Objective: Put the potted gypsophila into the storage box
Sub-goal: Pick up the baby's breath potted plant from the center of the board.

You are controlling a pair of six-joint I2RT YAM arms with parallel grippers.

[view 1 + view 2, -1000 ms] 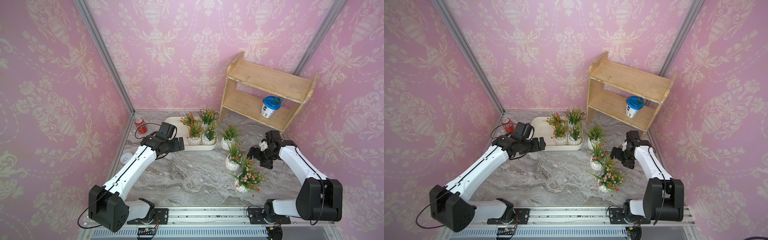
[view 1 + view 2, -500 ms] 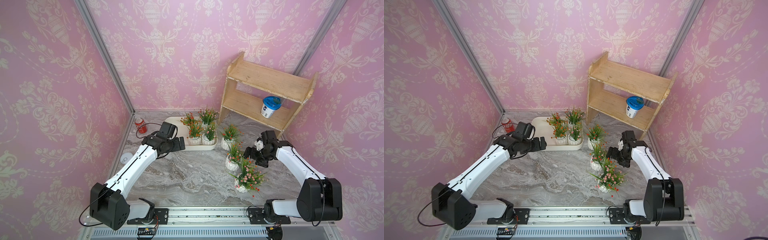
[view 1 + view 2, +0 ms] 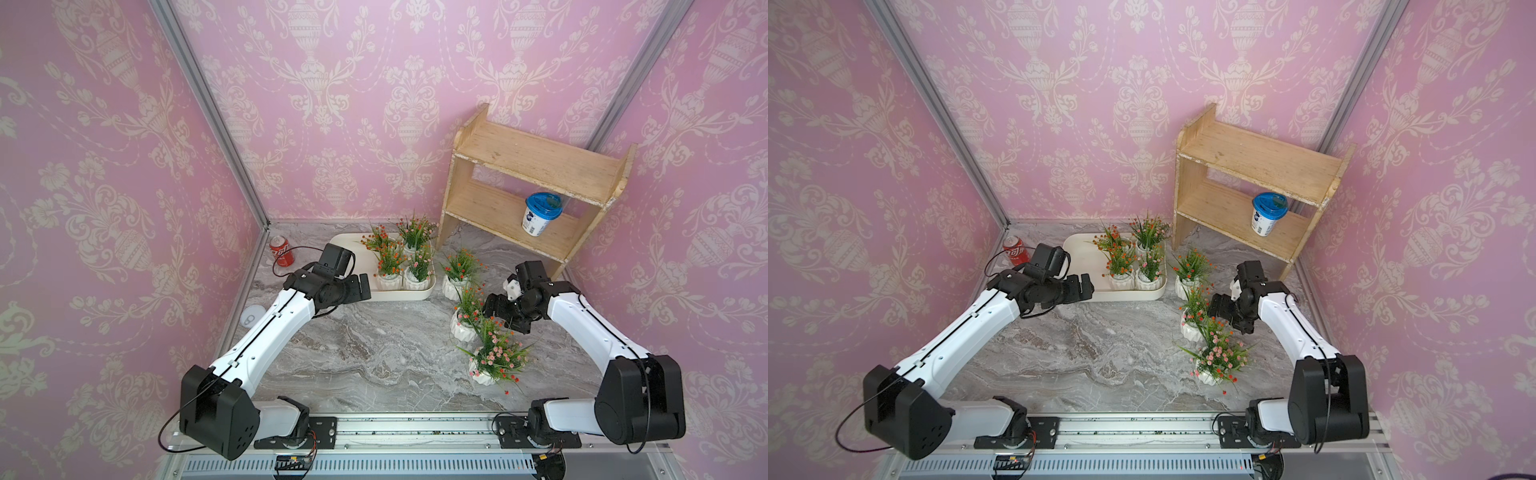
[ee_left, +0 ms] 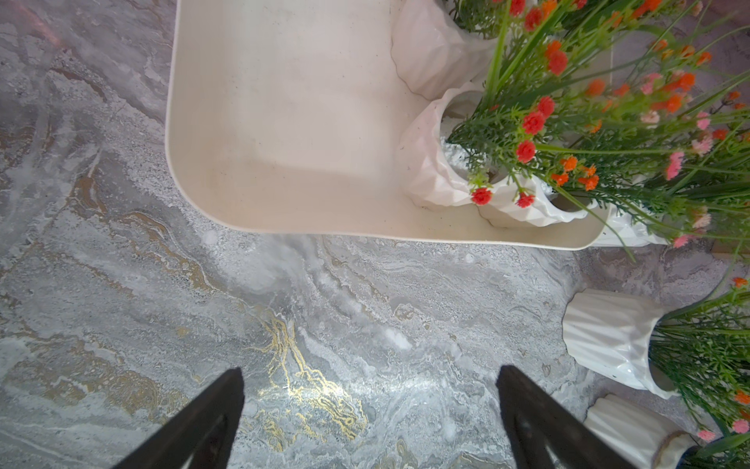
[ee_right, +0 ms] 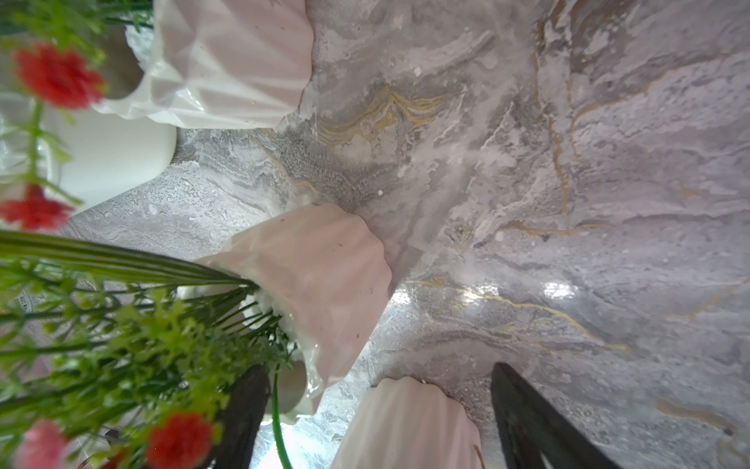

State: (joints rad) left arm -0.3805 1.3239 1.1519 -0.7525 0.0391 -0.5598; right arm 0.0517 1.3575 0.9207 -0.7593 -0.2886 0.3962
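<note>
Both arms stretch forward, left hand point(image 3: 365, 286) and right hand point(image 3: 503, 316) spread wide.

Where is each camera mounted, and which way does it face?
Both top views: high above the front rail, facing down and back; left arm and right arm show whole.
Left wrist: on the left arm, facing down at the storage box corner; open left fingers show.
Right wrist: on the right arm, close over the loose pots; right fingers show beside one.
Shared: all four views show those pots.
</note>
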